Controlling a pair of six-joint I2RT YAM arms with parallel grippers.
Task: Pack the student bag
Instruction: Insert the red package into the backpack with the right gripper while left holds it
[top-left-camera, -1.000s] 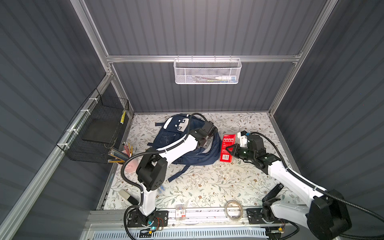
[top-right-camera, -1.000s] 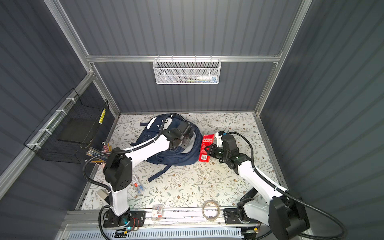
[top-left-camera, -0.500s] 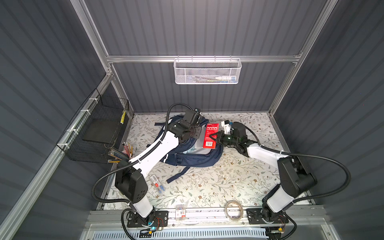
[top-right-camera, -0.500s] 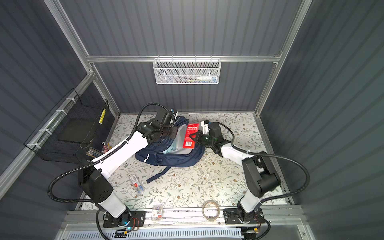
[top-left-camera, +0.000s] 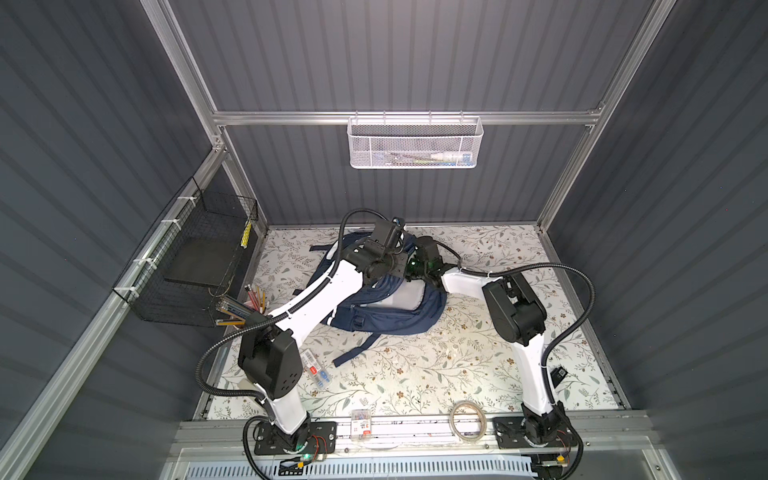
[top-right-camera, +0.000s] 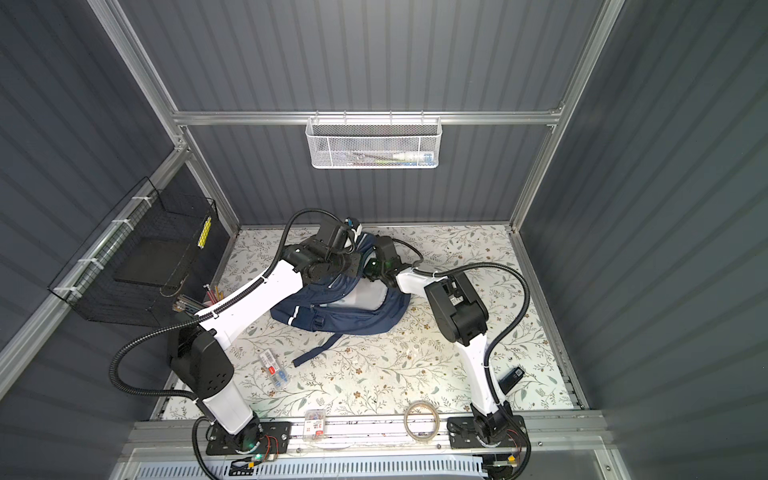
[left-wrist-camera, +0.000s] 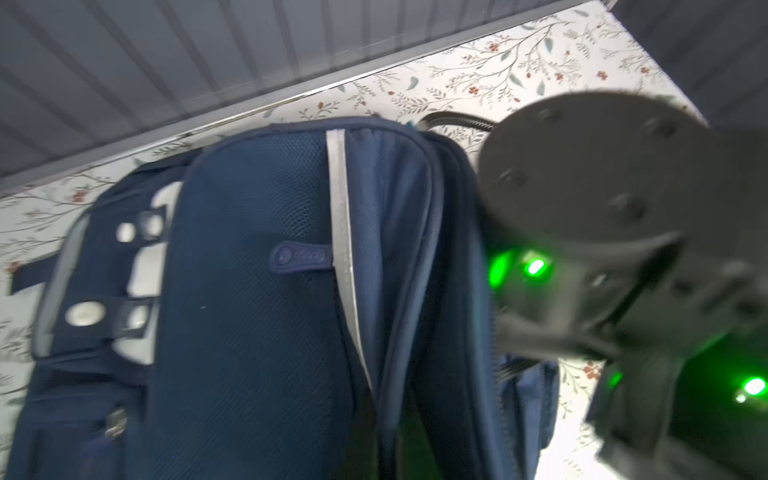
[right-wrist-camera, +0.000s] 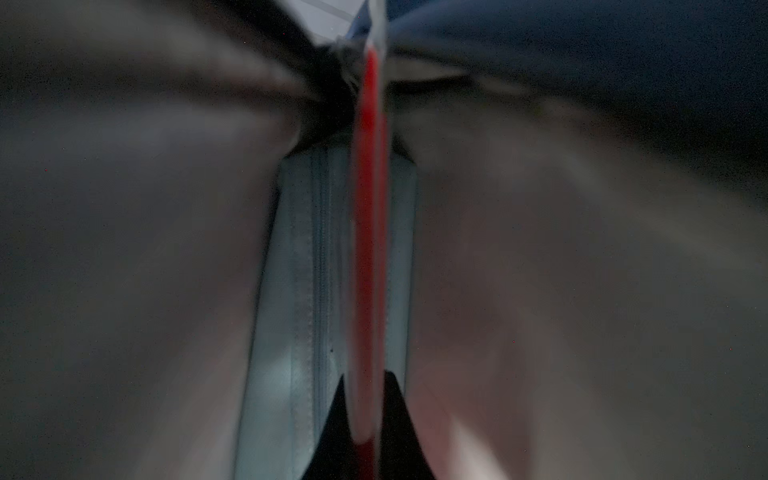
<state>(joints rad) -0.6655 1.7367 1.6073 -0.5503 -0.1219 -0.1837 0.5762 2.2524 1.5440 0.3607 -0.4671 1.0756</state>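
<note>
1 s ago the right gripper (right-wrist-camera: 368, 415) held the red flat pack (right-wrist-camera: 368, 249) over the table, just beside the student bag (top-left-camera: 386, 320). Now the pack is down inside the bag and gone from both top views. The right wrist view shows it edge-on against a light-blue zip pouch (right-wrist-camera: 307, 291). The left gripper (top-left-camera: 395, 269) has pulled the bag's upper fabric up, exposing the pale grey lining (top-left-camera: 405, 297). The right elbow has swung in from the front-right corner.

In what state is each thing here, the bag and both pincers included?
student bag: lying on the table, main compartment open.
red pack: edge-on, inside the bag, held.
right pincer: shut on the red pack.
left pincer: shut at the bag's opening; grip hidden.
</note>
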